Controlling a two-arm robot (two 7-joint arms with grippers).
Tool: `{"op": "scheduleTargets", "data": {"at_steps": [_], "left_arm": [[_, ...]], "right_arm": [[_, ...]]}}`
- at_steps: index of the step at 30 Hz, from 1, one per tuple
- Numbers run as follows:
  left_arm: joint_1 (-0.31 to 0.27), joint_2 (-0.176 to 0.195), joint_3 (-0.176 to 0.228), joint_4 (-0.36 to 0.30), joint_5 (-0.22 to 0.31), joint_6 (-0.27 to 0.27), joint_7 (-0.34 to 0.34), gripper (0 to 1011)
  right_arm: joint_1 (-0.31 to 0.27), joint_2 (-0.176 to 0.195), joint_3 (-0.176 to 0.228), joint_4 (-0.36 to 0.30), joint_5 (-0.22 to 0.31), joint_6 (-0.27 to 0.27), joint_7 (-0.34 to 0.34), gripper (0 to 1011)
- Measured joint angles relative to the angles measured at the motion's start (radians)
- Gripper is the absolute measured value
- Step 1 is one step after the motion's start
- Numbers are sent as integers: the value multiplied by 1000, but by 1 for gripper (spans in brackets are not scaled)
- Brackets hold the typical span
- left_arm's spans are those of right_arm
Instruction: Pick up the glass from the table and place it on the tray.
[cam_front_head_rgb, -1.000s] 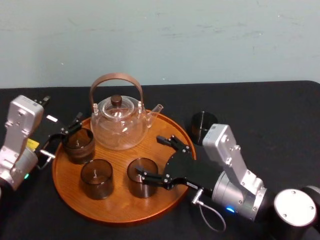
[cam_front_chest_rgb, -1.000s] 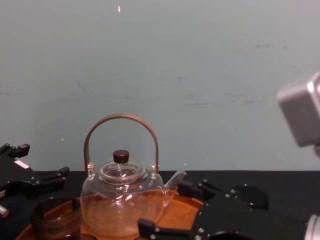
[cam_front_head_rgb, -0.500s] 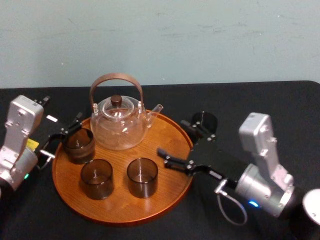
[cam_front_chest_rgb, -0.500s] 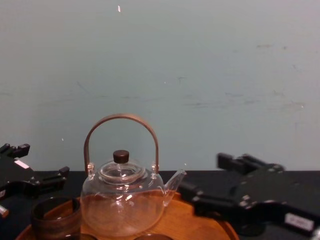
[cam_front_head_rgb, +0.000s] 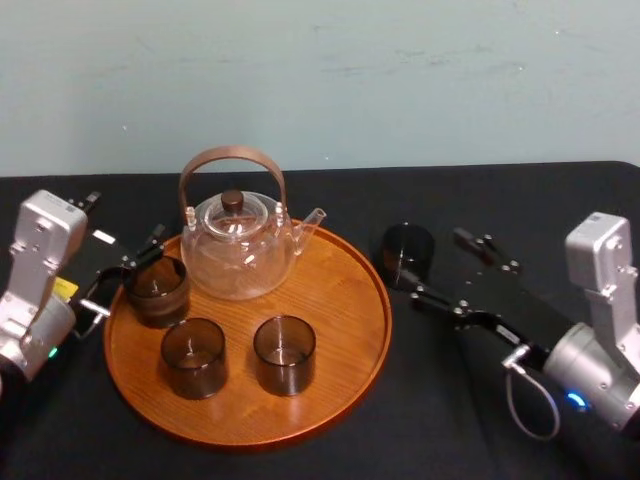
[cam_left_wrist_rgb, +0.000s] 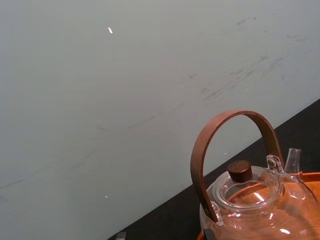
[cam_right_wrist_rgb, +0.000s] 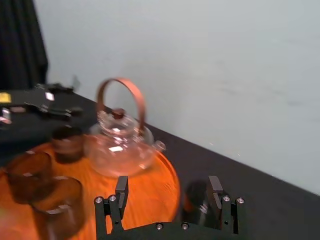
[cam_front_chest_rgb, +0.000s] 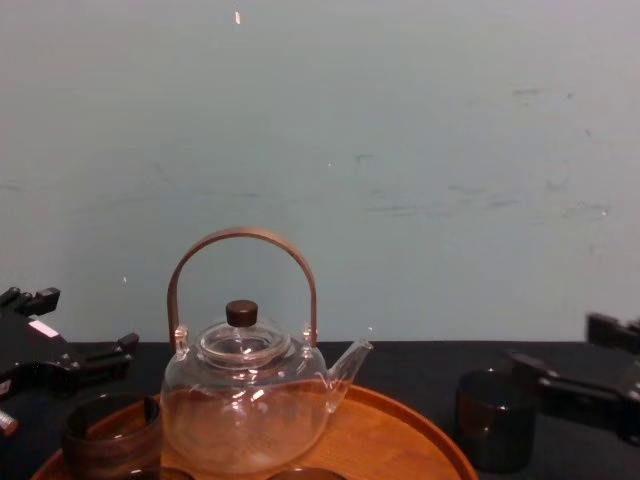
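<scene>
Right gripper (cam_front_head_rgb: 433, 263), fingers spread wide, hovered just beside the dark glass (cam_front_head_rgb: 407, 250) on the table (cam_front_head_rgb: 520, 200), right of the tray (cam_front_head_rgb: 345, 300); left gripper (cam_front_head_rgb: 128, 268) idled, spread, at the tray's left rim.

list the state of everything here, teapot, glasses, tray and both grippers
tray: flat on the table, partly loaded
teapot: upright on the tray, lid on
three glasses: upright on the tray, look empty
fourth glass: upright on the table, just right of the tray, not yet placed
right gripper: open, beside the fourth glass, not gripping it
left gripper: open, by the tray's left edge, holding nothing
</scene>
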Motion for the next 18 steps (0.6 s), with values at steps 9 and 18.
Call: {"op": "scheduleTargets", "data": {"at_steps": [9,18], "left_arm": [[0,0,0,0,0,0,0,1001],[0,0,0,0,0,0,0,1001]], "right_arm": [[-16,-3,50,43,-6,26,-23,1002],[18,-19,57,107,-11,51,-14,1002]]}}
